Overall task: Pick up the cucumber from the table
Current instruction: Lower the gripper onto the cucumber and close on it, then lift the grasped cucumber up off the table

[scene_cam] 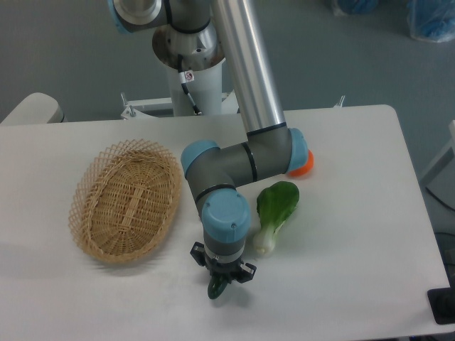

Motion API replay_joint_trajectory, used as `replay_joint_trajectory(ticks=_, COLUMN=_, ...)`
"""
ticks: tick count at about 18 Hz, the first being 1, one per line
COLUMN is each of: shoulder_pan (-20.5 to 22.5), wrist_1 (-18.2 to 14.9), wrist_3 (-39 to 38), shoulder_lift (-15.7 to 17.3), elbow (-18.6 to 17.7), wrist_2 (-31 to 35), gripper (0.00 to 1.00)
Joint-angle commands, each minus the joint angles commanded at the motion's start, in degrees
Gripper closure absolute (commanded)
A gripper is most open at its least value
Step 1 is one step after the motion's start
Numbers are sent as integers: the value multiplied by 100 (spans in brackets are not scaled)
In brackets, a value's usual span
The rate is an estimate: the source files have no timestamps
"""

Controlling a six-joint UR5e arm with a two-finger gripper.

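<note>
Grey floor [64, 50] behind; blue bags [431, 18] top right; white rounded object [32, 110] at left edge.

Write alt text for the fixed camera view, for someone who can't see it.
A robot arm's pincer is lowered over a dark green cucumber on a white table, hiding most of it. A wicker basket lies to the left in the picture, a bok choy to the right.
</note>
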Motion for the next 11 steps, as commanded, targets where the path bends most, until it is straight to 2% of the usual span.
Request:
replay_joint_trajectory(ticks=6, shoulder_pan=298, wrist_1=-35, wrist_3=254, shoulder_lift=176, elbow=97, wrist_2=-88, gripper=76)
replay_joint_trajectory(ticks=11, shoulder_pan=606, wrist_1=-334, wrist_3=1053, shoulder_lift=316, elbow=124, wrist_2=-70, gripper=76)
